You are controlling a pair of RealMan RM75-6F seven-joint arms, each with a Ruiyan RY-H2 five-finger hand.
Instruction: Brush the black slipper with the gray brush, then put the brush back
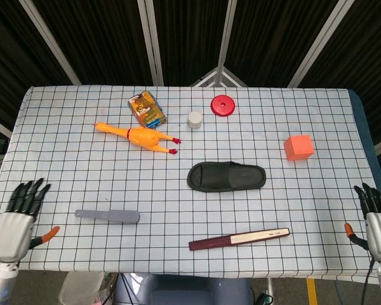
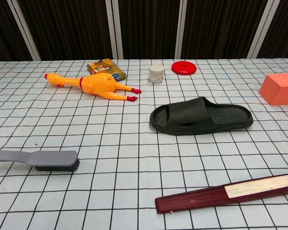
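1. At the near edge, both hands are at the corners of the surface (image 1: 57, 140). The left hand (image 1: 16, 219) has its fingers spread wide and holds nothing. The right hand (image 1: 376, 219) also has its fingers apart and holds nothing. The chest view shows neither hand.

2. A closed dark red folding fan (image 2: 230, 192) lies near the front, to the right of the middle.

3. The gray brush (image 1: 108, 216) lies flat on the surface at the front left, bristles down, its handle pointing left. Nothing touches it. It is well apart from the left hand.

4. The black slipper (image 1: 227, 176) lies in the middle, sole down, well apart from the brush.

5. Farther back are a yellow rubber chicken (image 1: 138, 136), an orange cube (image 1: 298, 147), a small white jar (image 1: 195, 119), a red disc (image 1: 222, 105) and a small colourful box (image 1: 147, 108).

6. My judgement: with the brush lying free and both hands drawn off, the left hand has already held the brush and set it down. If brushing remains, the left hand must reach in, close around the handle, and carry the brush to the slipper.
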